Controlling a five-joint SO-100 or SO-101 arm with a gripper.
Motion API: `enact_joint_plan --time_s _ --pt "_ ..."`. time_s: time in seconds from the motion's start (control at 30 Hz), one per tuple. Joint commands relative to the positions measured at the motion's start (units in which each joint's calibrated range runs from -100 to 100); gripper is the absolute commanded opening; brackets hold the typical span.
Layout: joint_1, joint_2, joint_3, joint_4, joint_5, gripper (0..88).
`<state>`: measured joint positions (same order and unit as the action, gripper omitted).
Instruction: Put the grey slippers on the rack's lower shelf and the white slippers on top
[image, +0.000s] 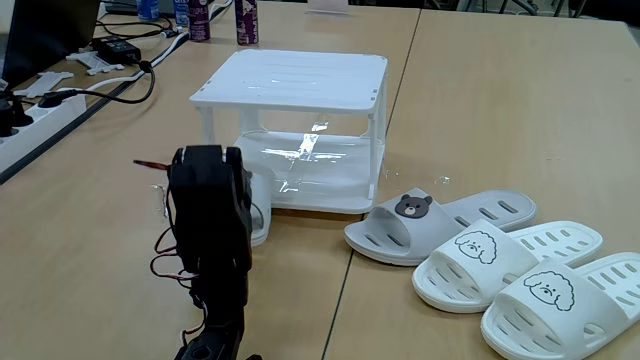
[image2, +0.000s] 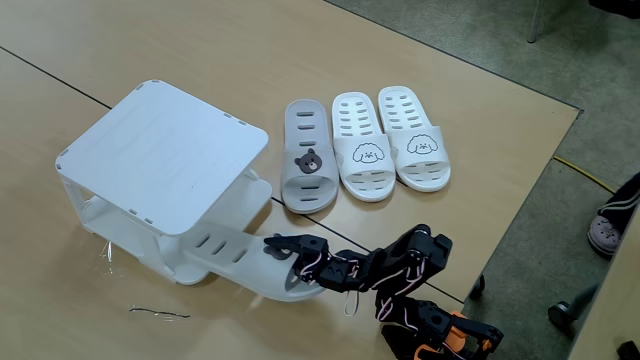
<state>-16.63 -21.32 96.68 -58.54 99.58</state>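
Observation:
The white rack (image2: 160, 150) stands at the left, its top tier bare. One grey slipper (image2: 230, 262) lies heel-first, partly in on the lower shelf (image: 335, 180), with its toe sticking out toward the arm. My gripper (image2: 281, 248) is shut over that toe end. In the fixed view from behind the arm, the dark arm (image: 208, 215) hides most of this slipper (image: 260, 205). The other grey slipper (image2: 308, 170) with its bear face lies on the table beside the rack. Next to it lie two white slippers (image2: 362, 150) (image2: 415, 140), side by side.
A power strip (image: 40, 105), cables and bottles (image: 246, 22) sit at the back left of the table. The table edge (image2: 520, 215) runs close to the right of the arm base. A person's shoe (image2: 608, 230) is on the floor beyond it.

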Motion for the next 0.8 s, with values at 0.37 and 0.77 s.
enact_joint_plan --time_s 0.37,0.77 --pt "-0.72 27.50 -42.77 0.04 0.42 0.7" --pt "-0.06 55.77 -94.83 18.59 0.42 0.7"
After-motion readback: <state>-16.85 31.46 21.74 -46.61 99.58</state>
